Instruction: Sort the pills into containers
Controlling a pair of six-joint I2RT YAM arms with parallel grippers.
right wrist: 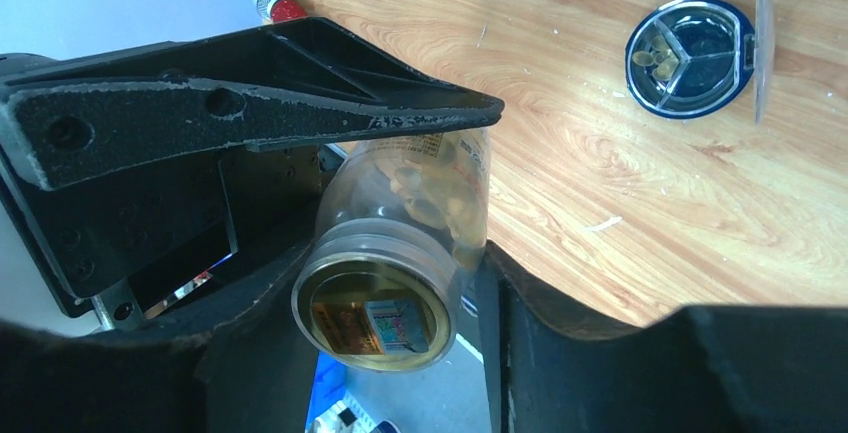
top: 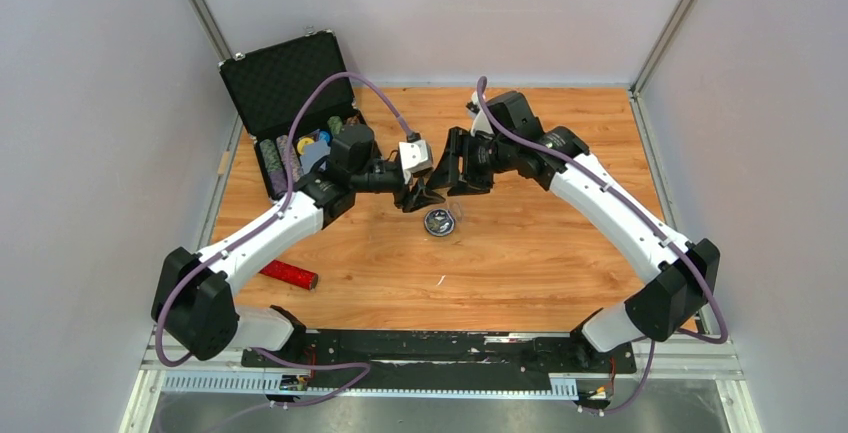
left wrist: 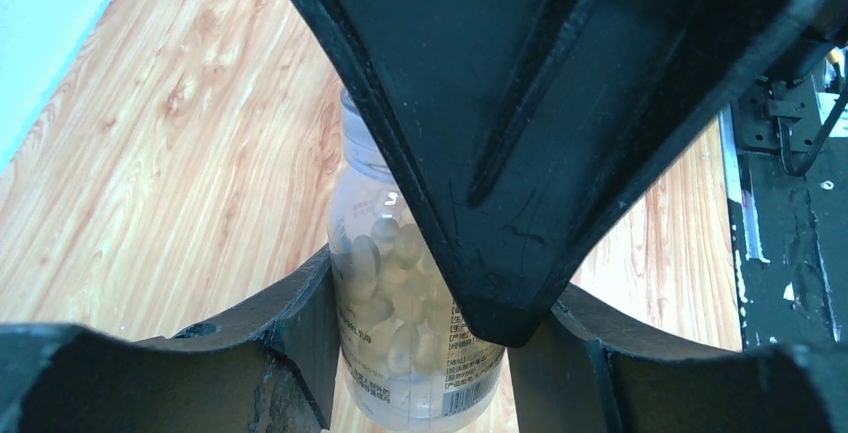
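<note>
A clear pill bottle (left wrist: 390,293) full of pale capsules lies on its side between both grippers, above the wooden table. My left gripper (left wrist: 425,373) is shut on the bottle's body. My right gripper (right wrist: 395,288) stands around the bottle's round end (right wrist: 378,313), with a thin gap showing on one side. The container (right wrist: 690,56) is a small round dish (top: 440,221) with a dark blue rim and three compartments. It sits on the table just below the grippers. A few yellowish pills (right wrist: 655,55) lie in one compartment.
A clear round lid (right wrist: 762,48) stands on edge against the dish. An open black poker-chip case (top: 290,83) stands at the back left. A red cylinder (top: 288,274) lies near the left arm. The table's metal frame edges run along both sides.
</note>
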